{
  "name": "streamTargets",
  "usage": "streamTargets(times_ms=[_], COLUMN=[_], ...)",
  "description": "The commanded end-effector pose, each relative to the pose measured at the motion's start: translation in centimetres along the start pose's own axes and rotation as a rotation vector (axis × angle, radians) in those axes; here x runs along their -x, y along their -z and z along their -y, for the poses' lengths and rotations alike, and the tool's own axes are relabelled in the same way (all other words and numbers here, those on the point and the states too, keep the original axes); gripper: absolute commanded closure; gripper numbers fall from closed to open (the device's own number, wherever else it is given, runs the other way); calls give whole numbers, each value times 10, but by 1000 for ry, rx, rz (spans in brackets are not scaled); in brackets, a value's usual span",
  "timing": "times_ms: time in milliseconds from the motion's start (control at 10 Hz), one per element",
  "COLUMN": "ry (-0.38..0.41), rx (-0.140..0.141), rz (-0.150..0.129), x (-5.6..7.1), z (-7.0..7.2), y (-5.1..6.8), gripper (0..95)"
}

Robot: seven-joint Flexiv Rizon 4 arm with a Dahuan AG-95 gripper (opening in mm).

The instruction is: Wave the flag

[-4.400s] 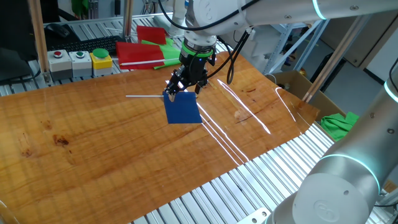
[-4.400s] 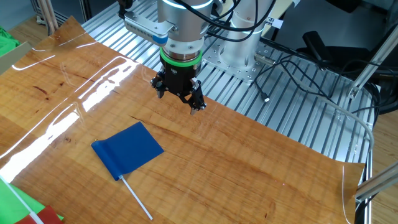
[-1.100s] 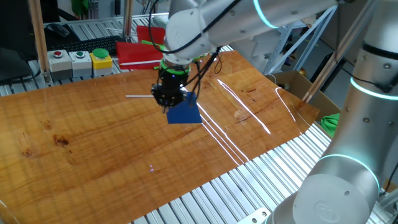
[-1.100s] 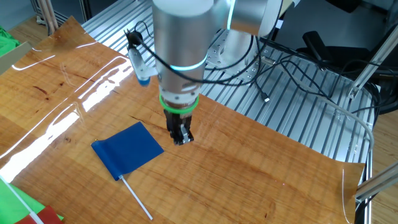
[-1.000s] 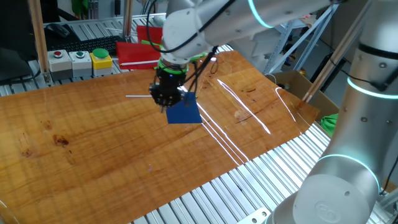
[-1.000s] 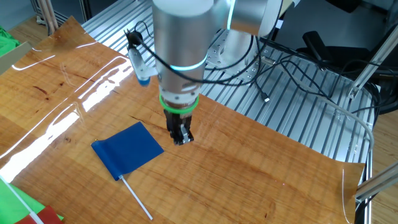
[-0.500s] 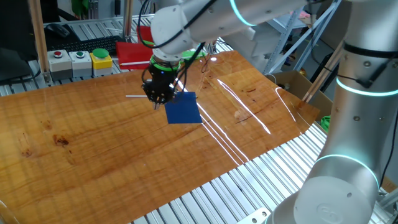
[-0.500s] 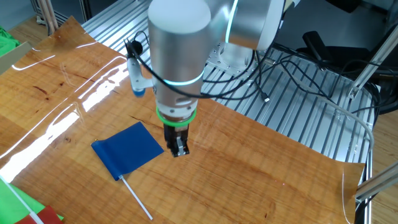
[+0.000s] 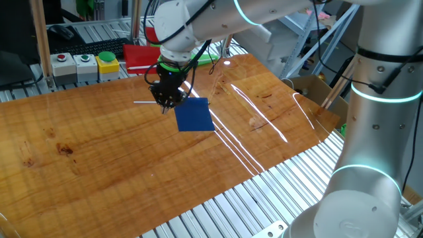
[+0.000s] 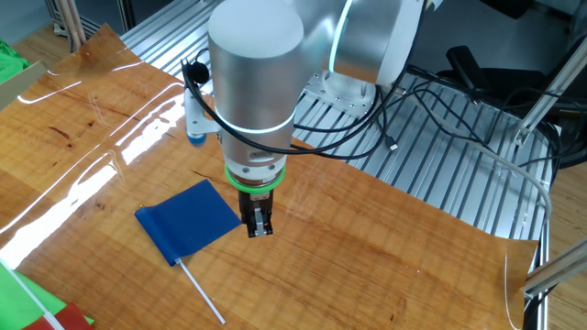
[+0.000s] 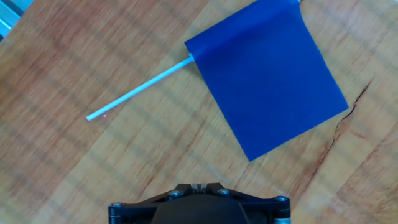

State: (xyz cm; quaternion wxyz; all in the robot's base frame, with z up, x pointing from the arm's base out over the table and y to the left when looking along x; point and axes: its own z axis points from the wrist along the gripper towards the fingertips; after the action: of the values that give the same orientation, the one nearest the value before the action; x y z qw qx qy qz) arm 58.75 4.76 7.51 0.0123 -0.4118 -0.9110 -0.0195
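The flag (image 9: 193, 116) is a small dark blue rectangle on a thin white stick (image 9: 143, 102), lying flat on the wooden table (image 9: 99, 152). It also shows in the other fixed view (image 10: 188, 221) and in the hand view (image 11: 267, 84), with its stick (image 11: 137, 91) pointing left. My gripper (image 9: 165, 104) hangs a little above the table, by the end of the cloth where the stick comes out. In the other fixed view my gripper (image 10: 257, 225) is just beside the flag's near corner. Its fingers look pressed together and hold nothing. Only its tips (image 11: 199, 186) show in the hand view.
Red and green flat pieces (image 9: 151, 56) and a button box (image 9: 86, 65) lie at the back edge. A cardboard box (image 9: 310, 88) stands off the table's right side. Metal slats (image 10: 431, 156) border the wood, with cables on them.
My gripper has moved left along the flag toward the stick and dropped lower. Its fingers, spread wide 4.4 s ago, are now together. The flag has not moved.
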Motion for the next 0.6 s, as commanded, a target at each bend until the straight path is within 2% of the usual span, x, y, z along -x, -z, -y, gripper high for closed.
streamTargets(times_ms=[100, 400, 500, 600], ry=[-11, -10, 21, 6], rx=[-6, -9, 19, 15], rz=[3, 5, 1, -1], x=[0, -1, -1, -1], z=[0, 0, 0, 0], y=[0, 0, 0, 0], gripper=[950, 950, 950, 950])
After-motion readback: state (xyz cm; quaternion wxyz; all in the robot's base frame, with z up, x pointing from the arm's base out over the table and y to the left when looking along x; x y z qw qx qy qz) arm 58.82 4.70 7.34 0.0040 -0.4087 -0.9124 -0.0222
